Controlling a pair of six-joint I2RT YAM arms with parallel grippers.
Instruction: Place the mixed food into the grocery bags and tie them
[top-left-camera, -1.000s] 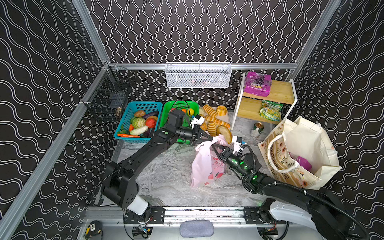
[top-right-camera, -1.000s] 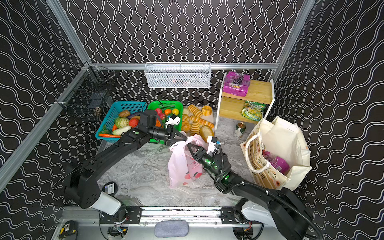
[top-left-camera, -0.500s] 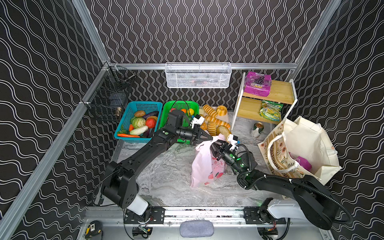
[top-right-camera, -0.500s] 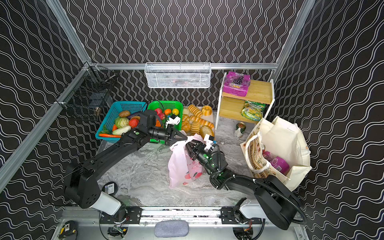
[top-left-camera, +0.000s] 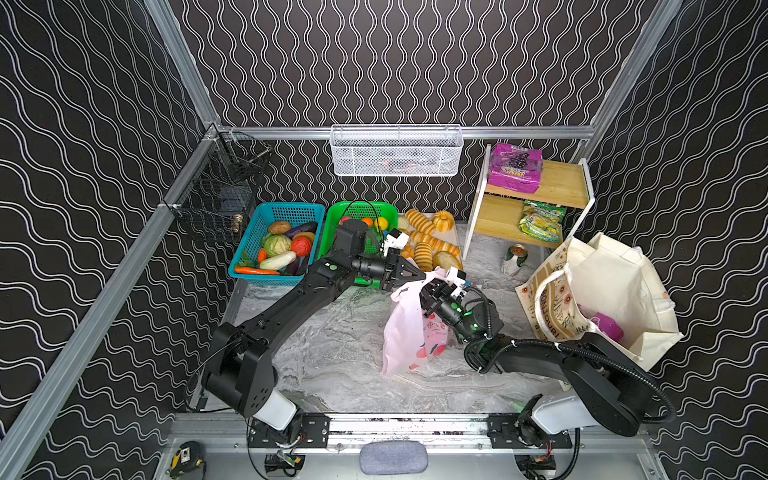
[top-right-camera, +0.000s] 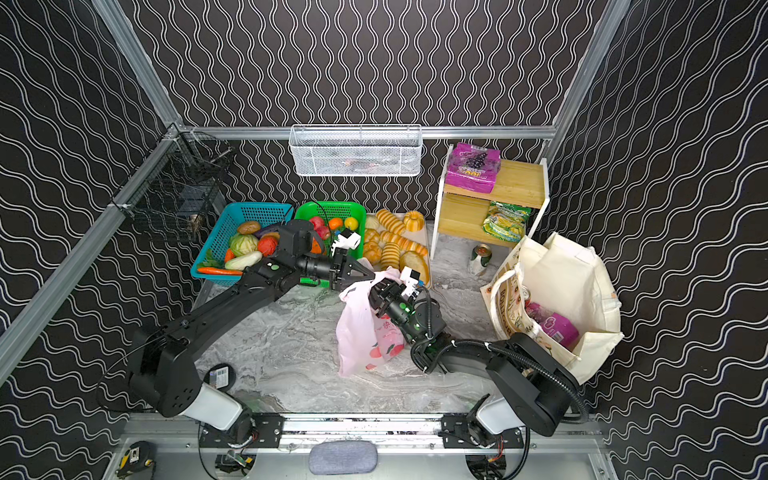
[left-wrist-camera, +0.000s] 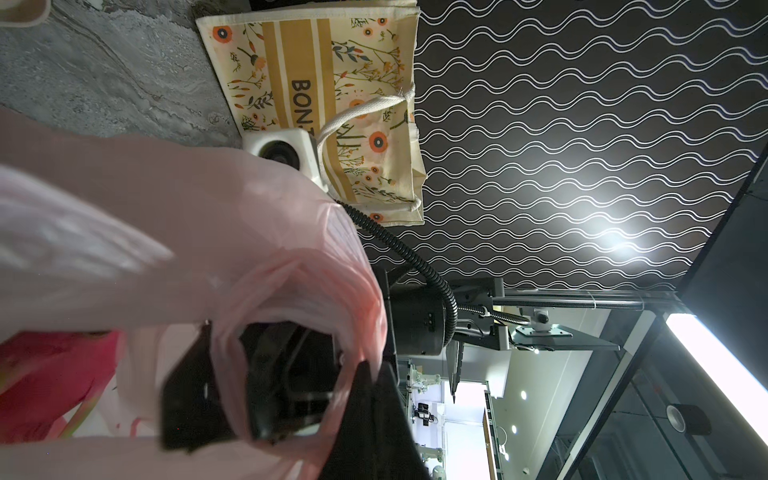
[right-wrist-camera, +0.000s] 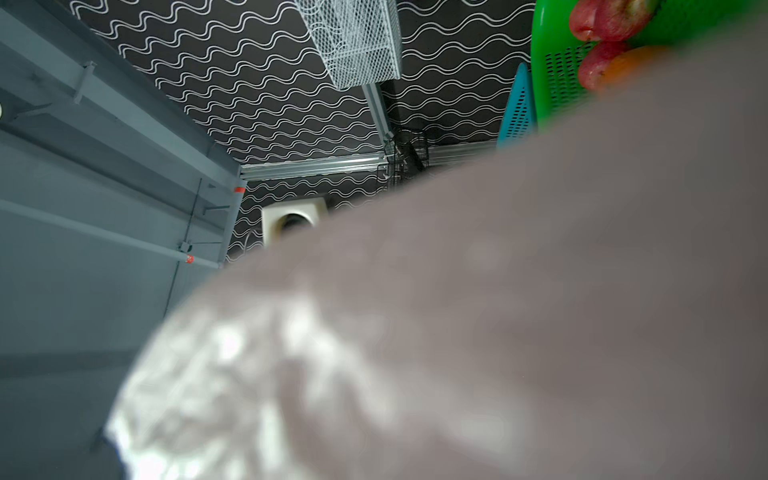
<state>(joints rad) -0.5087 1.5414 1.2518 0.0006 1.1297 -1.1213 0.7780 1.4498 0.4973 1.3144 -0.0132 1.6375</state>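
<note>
Pink bag (top-left-camera: 409, 328) stands near the middle of the surface (top-left-camera: 332, 332), its printed body slumped and its top drawn up to a gathered neck. Bare surface lies open on its left and toward the front rail. Behind it the room is tight: the bread (top-left-camera: 424, 249) and the green basket (top-left-camera: 332, 216) sit just beyond the neck. On its right the right arm lies low between the bag and the tote (top-left-camera: 615, 282), which leans open against the right wall with a purple packet (top-left-camera: 602, 326) inside.

In both top views the left fingers (top-left-camera: 415, 274) reach in from the basket side, clenched on the bag's upper edge. The left wrist view shows pink plastic bunched into them. The right fingers (top-left-camera: 428, 291) are still slightly open and closing, pressed against the neck from the other side, just beside the left ones. Plastic loops around them (left-wrist-camera: 286, 374), but whether any is pinched between them cannot be told. The right wrist view is mostly covered by blurred plastic. A red shape (left-wrist-camera: 45, 374) shows through the bag wall.
</note>
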